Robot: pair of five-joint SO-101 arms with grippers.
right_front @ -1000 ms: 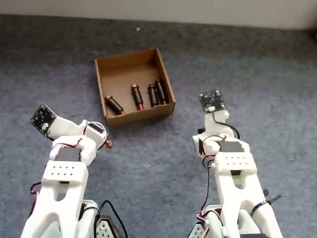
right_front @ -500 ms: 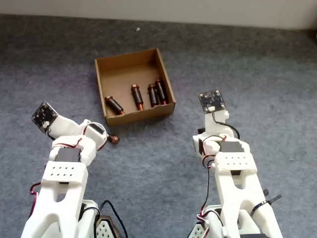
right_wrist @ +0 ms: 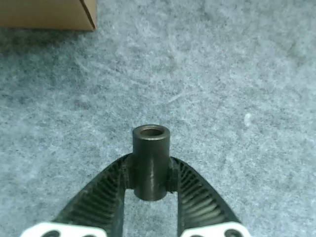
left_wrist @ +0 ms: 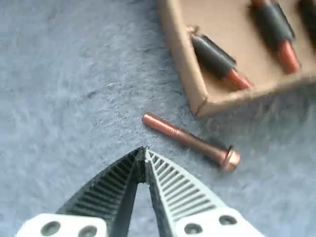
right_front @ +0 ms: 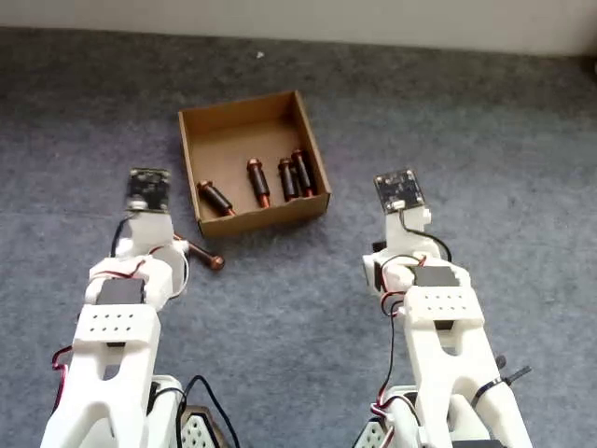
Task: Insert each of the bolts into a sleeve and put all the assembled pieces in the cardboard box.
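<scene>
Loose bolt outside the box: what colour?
The bolt is copper-coloured; clearest in the left wrist view.

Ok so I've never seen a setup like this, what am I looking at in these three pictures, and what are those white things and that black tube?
These are two small white robot arms, a left arm and a right arm, side by side on a grey carpet. The high view looks down over both. The other two pictures come from a little camera on each arm's wrist, looking past its hand. The cardboard box holds four finished pieces: copper bolts pushed into black sleeves. One loose bolt lies on the carpet outside the box, just ahead of the left hand, which is shut and empty. The right hand grips a black sleeve, its open end showing.
</scene>
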